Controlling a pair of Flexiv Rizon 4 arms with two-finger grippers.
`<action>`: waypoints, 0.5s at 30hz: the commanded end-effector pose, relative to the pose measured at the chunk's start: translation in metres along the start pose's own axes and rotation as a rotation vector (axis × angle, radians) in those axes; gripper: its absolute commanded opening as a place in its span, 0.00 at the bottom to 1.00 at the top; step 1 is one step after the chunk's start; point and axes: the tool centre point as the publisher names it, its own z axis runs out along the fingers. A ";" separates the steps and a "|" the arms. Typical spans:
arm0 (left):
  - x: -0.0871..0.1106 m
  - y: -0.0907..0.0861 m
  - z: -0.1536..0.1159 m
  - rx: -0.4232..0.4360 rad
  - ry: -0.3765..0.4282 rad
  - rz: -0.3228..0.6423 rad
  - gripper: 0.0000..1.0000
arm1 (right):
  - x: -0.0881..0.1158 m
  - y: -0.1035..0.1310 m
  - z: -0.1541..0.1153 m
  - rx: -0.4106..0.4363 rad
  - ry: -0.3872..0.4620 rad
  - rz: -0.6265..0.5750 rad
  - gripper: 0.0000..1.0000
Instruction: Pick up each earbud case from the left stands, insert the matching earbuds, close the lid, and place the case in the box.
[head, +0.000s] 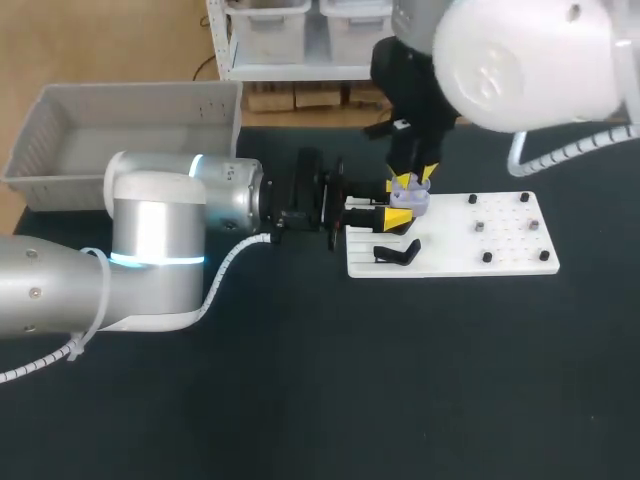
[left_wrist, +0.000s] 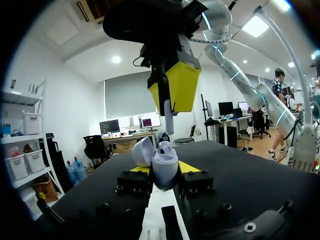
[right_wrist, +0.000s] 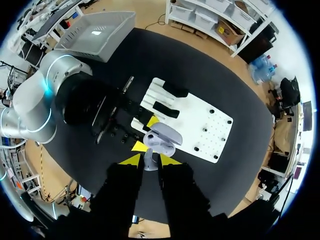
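A lavender earbud case (left_wrist: 165, 162) with its lid open stands upright between the yellow fingertips of my left gripper (left_wrist: 165, 172), which is shut on it. The same case (head: 411, 197) hangs over the left part of the white stand board (head: 450, 262). Straight above it, my right gripper (left_wrist: 172, 95) is shut on a white earbud (left_wrist: 168, 120) whose lower end is still just above the open case. From the right wrist, the right gripper (right_wrist: 150, 160) pinches the earbud stem over the case (right_wrist: 162, 136). A bent black piece (head: 397, 252) lies on the board beside the left gripper (head: 392, 214).
A grey bin (head: 60, 140) stands at the table's back left. Small dark pegs (head: 487, 257) dot the right half of the board. A second bent black piece (right_wrist: 174, 91) lies on the board's slotted end. The dark table surrounds the board.
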 end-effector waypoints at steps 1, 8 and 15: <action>0.000 0.000 0.000 0.001 0.001 0.000 0.00 | -0.007 0.002 0.005 0.001 0.043 -0.008 0.00; 0.000 0.000 0.000 0.001 0.001 0.000 0.00 | -0.007 0.005 0.013 0.001 0.056 -0.023 0.00; 0.000 0.000 0.000 0.001 0.001 0.000 0.00 | -0.009 0.004 0.015 0.016 0.047 -0.032 0.00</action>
